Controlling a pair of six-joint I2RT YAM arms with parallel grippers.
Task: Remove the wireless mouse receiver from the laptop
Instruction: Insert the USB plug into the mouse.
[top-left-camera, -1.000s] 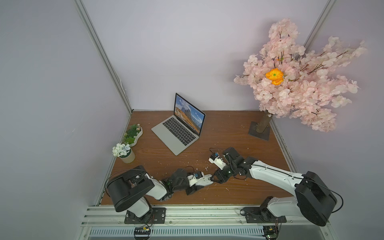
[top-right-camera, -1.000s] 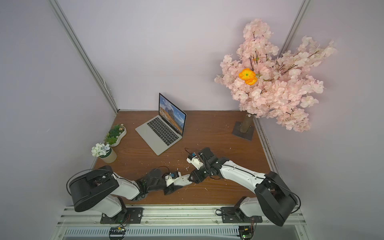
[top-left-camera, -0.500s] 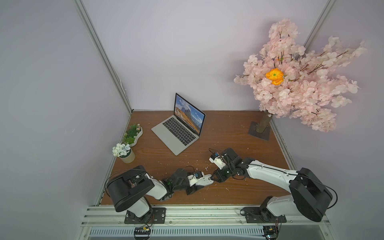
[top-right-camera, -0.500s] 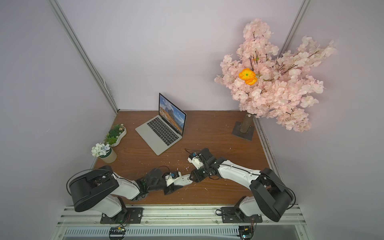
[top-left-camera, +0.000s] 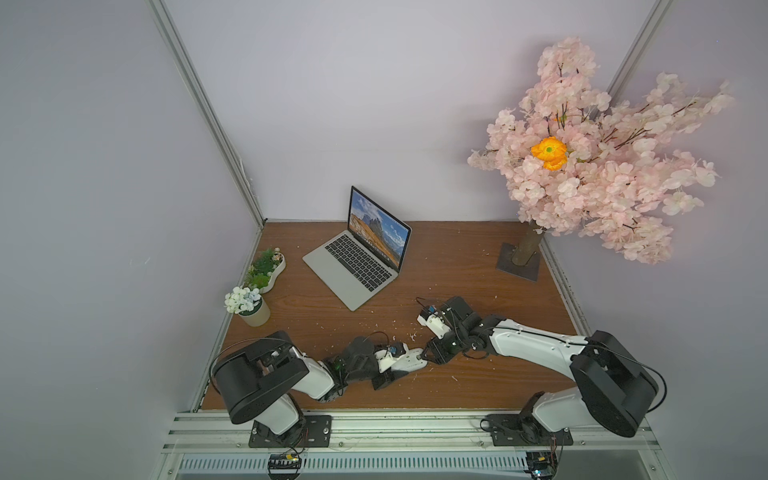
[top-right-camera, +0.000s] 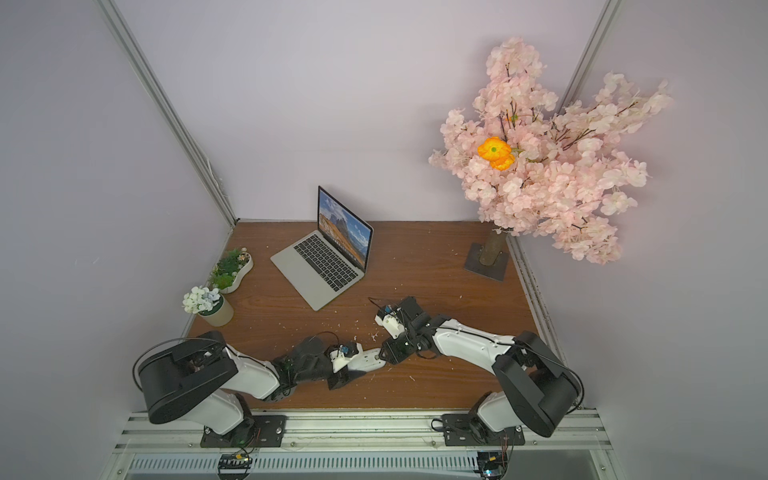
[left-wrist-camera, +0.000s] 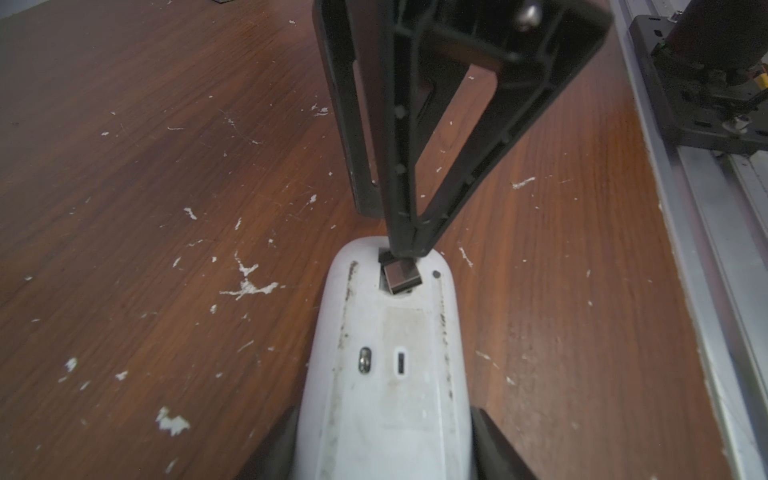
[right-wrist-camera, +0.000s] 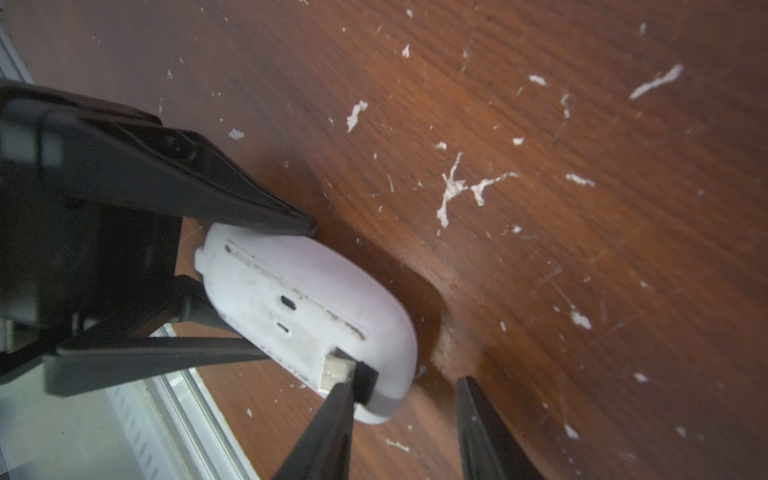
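Right wrist view: left end effector (right-wrist-camera: 289, 291) is clenching the mouse (right-wrist-camera: 353, 299); right end effector (right-wrist-camera: 405, 386), released, is touching the wireless mouse receiver (right-wrist-camera: 334, 368), ideally pressing it flat into the mouse.

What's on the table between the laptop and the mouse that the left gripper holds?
Only bare wooden table strewn with small white flecks lies between the laptop and the mouse; both top views show it.
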